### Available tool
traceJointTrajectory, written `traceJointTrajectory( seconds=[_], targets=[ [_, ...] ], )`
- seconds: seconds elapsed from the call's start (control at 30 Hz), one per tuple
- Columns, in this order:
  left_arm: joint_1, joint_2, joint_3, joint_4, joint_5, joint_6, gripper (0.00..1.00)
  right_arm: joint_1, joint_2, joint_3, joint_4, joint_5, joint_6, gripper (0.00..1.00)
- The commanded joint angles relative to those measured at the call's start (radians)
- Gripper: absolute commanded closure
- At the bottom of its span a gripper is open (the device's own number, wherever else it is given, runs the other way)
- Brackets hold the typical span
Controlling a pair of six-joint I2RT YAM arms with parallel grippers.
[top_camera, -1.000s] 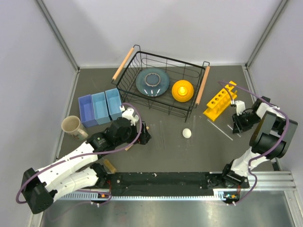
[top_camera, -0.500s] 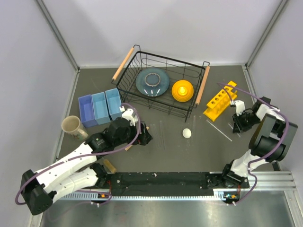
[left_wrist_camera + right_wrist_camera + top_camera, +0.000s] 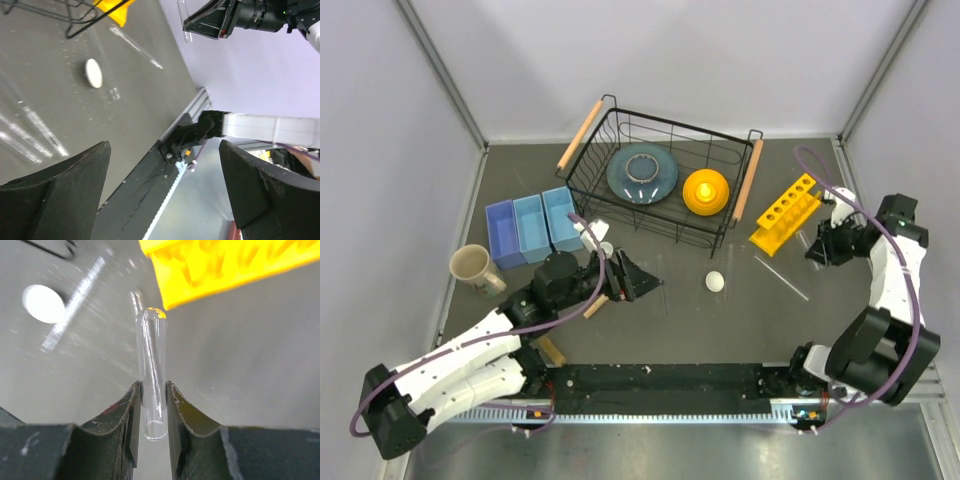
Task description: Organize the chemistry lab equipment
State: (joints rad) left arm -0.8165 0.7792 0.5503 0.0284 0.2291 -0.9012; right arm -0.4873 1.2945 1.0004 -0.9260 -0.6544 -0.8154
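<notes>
- Right end effector (image 3: 152, 386): closed narrowly on a thin clear tube (image 3: 152, 340); the tube is pinched near its open end, and its rounded end points away from the fingers.
- The held tube is carried off the desk (image 3: 700, 320), its rounded tip close to the near end of the yellow rack (image 3: 785, 212); it is not seated in any hole.
- The rack is set on the desk, just right of the wire basket (image 3: 620, 115), its row of round holes facing up.
- A second clear tube (image 3: 782, 277) is left flat on the desk, near the rack's front.
- A small white round piece (image 3: 715, 282) is seen on the desk, between the two arms.
- Left end effector (image 3: 164, 147): spread wide, nothing held, aimed toward the white piece.
- A short wooden stick (image 3: 594, 306) is noted on the desk beside the left arm.
</notes>
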Motion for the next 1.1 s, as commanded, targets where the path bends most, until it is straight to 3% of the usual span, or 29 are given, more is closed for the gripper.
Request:
traceJointTrajectory(
  seconds=[0.0,0.27,0.57,0.8,1.07],
  targets=[
    [-0.068,0.105,0.075,0.246,0.047,-0.052,0.05,-0.004,-0.130,0.081,-0.120,-0.246,0.143,0.92],
    [-0.257,0.547,0.468,0.206,-0.109,0.016,0.06,-0.004,-0.225,0.113,-0.139,-0.479,0.398,0.91],
    [-0.319,0.922,0.809,0.200,-0.093,-0.042,0.12,-0.004,-0.230,0.112,-0.145,-0.622,0.541,0.90],
    [-0.340,0.991,0.902,0.130,-0.183,-0.031,0.16,-0.004,-0.238,0.073,-0.145,-0.659,0.578,0.90],
    [-0.342,1.028,0.951,0.127,-0.214,-0.019,0.27,-0.002,-0.236,0.066,-0.143,-0.683,0.608,0.90]
  ],
)
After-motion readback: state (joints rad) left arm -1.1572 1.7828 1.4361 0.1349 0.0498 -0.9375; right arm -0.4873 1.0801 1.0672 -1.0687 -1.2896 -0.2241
